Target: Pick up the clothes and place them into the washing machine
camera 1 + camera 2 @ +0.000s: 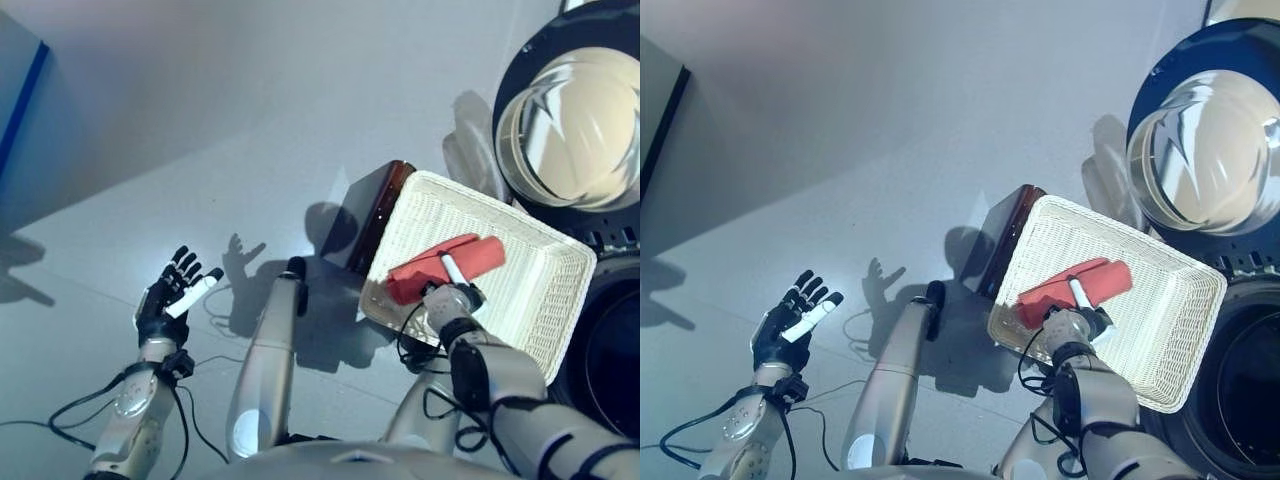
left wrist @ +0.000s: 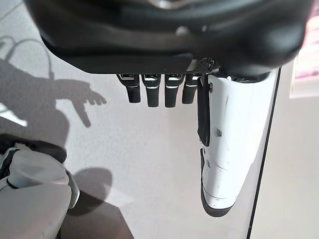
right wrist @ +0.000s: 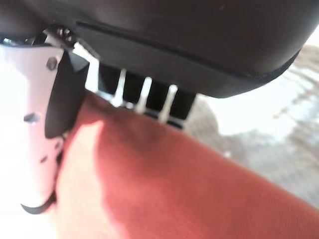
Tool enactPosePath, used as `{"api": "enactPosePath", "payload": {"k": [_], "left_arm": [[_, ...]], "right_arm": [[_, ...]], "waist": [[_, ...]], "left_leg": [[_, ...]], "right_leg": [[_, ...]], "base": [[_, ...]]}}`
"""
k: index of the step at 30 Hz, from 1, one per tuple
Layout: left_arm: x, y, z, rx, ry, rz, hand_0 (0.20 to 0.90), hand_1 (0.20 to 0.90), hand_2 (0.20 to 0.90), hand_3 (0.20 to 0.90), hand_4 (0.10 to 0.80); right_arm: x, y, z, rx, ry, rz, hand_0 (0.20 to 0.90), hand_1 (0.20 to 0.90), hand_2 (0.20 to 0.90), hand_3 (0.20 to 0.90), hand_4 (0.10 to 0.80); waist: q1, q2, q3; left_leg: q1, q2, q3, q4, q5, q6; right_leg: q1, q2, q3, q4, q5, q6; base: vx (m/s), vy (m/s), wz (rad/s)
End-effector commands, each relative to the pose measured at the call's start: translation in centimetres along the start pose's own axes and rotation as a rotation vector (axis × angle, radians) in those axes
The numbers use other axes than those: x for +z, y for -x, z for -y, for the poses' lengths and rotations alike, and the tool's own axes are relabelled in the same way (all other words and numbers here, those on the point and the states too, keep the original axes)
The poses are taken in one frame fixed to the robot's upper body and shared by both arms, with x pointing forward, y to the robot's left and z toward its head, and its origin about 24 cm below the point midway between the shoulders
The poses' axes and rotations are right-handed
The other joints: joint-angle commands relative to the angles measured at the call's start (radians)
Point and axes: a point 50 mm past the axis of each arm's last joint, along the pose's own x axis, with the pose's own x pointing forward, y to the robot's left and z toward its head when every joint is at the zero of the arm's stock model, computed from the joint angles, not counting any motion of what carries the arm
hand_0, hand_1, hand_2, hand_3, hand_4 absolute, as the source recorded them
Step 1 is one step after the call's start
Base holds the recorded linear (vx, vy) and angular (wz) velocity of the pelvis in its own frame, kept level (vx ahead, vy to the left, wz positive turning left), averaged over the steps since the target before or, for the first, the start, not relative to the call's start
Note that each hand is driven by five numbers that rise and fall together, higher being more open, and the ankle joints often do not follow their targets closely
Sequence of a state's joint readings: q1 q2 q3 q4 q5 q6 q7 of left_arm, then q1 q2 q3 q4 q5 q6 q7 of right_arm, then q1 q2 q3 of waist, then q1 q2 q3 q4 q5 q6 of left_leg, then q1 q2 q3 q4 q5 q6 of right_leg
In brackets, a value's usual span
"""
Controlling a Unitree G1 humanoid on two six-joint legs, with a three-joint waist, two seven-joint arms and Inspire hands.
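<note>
Right hand [image 1: 452, 298]: head views, at the white wicker basket's [image 1: 540, 290] near edge, fingers closed around a red garment [image 1: 447, 266] lying inside; washing machine [image 1: 568, 110] just beyond. Left hand [image 1: 172, 300]: fingers spread, empty, over floor. Right wrist view: fingers [image 3: 149, 94] pressing into red cloth.

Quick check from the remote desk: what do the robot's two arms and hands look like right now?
Both arms are silver-grey, rounded shells with black cables looping at the wrists. The left hand and right hand are dark, with black fingers in a row and a white-covered thumb each.
</note>
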State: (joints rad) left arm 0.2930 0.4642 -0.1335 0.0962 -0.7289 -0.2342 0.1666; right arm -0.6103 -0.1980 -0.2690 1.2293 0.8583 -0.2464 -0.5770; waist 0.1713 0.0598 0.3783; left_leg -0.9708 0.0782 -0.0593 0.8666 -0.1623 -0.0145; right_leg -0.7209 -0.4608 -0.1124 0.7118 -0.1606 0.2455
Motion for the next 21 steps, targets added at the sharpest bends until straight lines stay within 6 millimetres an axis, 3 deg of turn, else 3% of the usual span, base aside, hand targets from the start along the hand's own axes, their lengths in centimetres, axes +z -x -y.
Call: {"api": "enactPosePath", "payload": {"k": [1, 3, 10, 11, 17, 21], "left_arm": [[2.1, -0.2, -0.8, 0.020, 0.041, 0.136, 0.900, 0.900, 0.900, 0.900, 0.800], [1.5, -0.1, -1.0, 0.029, 0.065, 0.117, 0.900, 0.900, 0.900, 0.900, 0.800], [0.8, -0.1, -1.4, 0.049, 0.083, 0.104, 0.900, 0.900, 0.900, 0.900, 0.800], [0.7, 0.0, -1.4, 0.048, 0.082, 0.100, 0.900, 0.900, 0.900, 0.900, 0.800], [0.1, 0.2, -1.3, 0.029, 0.070, 0.078, 0.900, 0.900, 0.900, 0.900, 0.800], [-0.1, 0.2, -1.1, 0.014, 0.063, 0.072, 0.900, 0.900, 0.900, 0.900, 0.800]], "right_arm": [[4.9, -1.4, 2.1, 0.030, -0.245, 0.179, 0.200, 0.200, 0.200, 0.200, 0.300], [6.4, -1.5, 2.8, 0.072, -0.375, 0.228, 0.200, 0.200, 0.200, 0.200, 0.300], [9.6, -1.1, 3.4, 0.130, -0.591, 0.354, 0.200, 0.200, 0.200, 0.200, 0.300], [11.1, -0.9, 3.6, 0.140, -0.650, 0.407, 0.200, 0.200, 0.200, 0.200, 0.300], [13.9, -0.6, 3.9, 0.128, -0.694, 0.491, 0.200, 0.200, 0.200, 0.200, 0.300], [15.9, -1.0, 5.2, 0.039, -0.769, 0.518, 0.200, 0.200, 0.200, 0.200, 0.300]], "waist": [[-0.011, 0.018, 0.007], [-0.033, 0.016, 0.003], [-0.064, 0.021, -0.009], [-0.071, 0.025, -0.014], [-0.083, 0.033, -0.016], [-0.091, 0.047, -0.018]], "left_leg": [[0.034, 0.097, -0.082, -0.097, 0.031, -0.117], [0.043, 0.108, -0.082, -0.097, 0.029, -0.123], [0.072, 0.130, -0.074, -0.108, 0.030, -0.133], [0.088, 0.137, -0.068, -0.121, 0.031, -0.136], [0.120, 0.149, -0.052, -0.135, 0.029, -0.141], [0.132, 0.155, -0.044, -0.143, 0.029, -0.145]], "right_leg": [[-0.047, 0.003, 0.046, 0.013, 0.035, -0.017], [-0.052, 0.006, 0.053, 0.018, 0.030, -0.019], [-0.058, 0.016, 0.073, 0.022, 0.023, -0.021], [-0.055, 0.020, 0.079, 0.016, 0.022, -0.021], [-0.056, 0.029, 0.100, 0.021, 0.017, -0.023], [-0.064, 0.033, 0.111, 0.032, 0.006, -0.025]], "base": [[-0.105, 0.001, -0.29], [-0.002, -0.023, -0.18], [0.001, -0.017, -0.13], [0.013, -0.015, -0.12], [0.005, -0.004, -0.15], [-0.001, -0.021, -0.11]]}}
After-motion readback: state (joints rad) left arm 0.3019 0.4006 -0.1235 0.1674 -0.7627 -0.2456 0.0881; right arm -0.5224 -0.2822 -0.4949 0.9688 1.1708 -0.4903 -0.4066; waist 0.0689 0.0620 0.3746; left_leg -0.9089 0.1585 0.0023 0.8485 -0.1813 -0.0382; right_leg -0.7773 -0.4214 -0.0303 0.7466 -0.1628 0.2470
